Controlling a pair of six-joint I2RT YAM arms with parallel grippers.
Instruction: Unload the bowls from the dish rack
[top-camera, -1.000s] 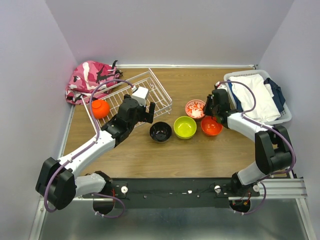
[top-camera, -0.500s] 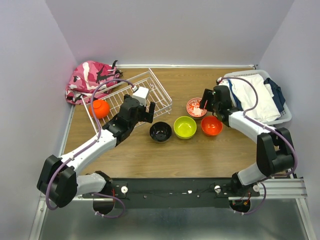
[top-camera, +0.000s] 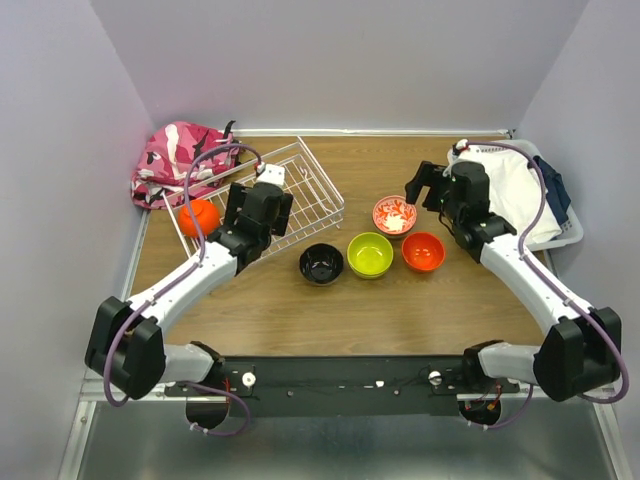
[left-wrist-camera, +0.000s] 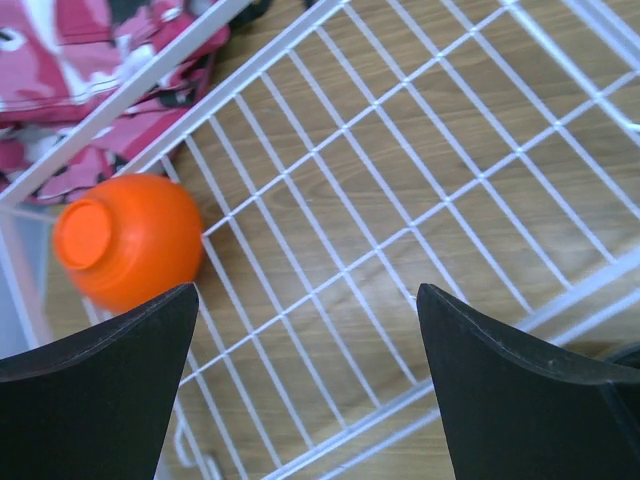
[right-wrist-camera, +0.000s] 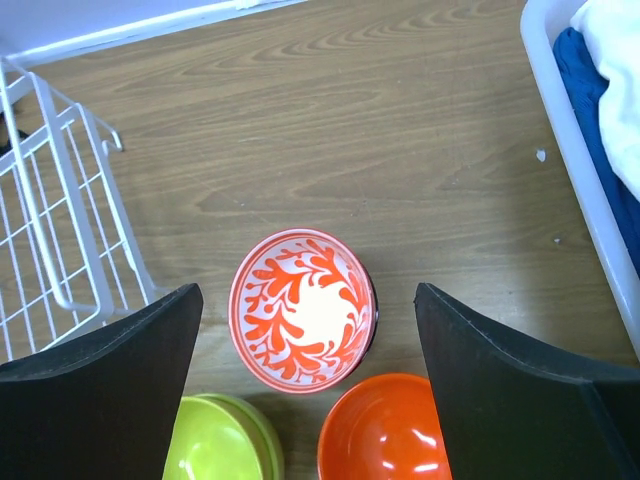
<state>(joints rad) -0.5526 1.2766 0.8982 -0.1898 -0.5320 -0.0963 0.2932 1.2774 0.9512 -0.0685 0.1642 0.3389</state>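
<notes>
The white wire dish rack (top-camera: 305, 190) lies tilted at the back left, and one orange bowl (top-camera: 201, 217) rests upside down in its left end. My left gripper (top-camera: 258, 200) hovers open over the rack's grid (left-wrist-camera: 480, 180), with that orange bowl (left-wrist-camera: 128, 242) just beyond its left fingertip. On the table stand a black-inside bowl (top-camera: 321, 263), a lime-green bowl (top-camera: 370, 254), a second orange bowl (top-camera: 423, 251) and a white bowl with red pattern (top-camera: 394, 215). My right gripper (right-wrist-camera: 308, 290) hangs open above the patterned bowl (right-wrist-camera: 303, 315), touching nothing.
A pink camouflage bag (top-camera: 180, 158) lies behind the rack in the left corner. A white plastic basket of clothes (top-camera: 520, 195) stands at the right wall, its rim (right-wrist-camera: 580, 170) close to my right gripper. The rack's corner (right-wrist-camera: 98, 290) shows at the left of the right wrist view.
My right gripper has opened, left the patterned bowl on the table and drawn almost straight up. My left gripper has moved back-left, over the rack.
</notes>
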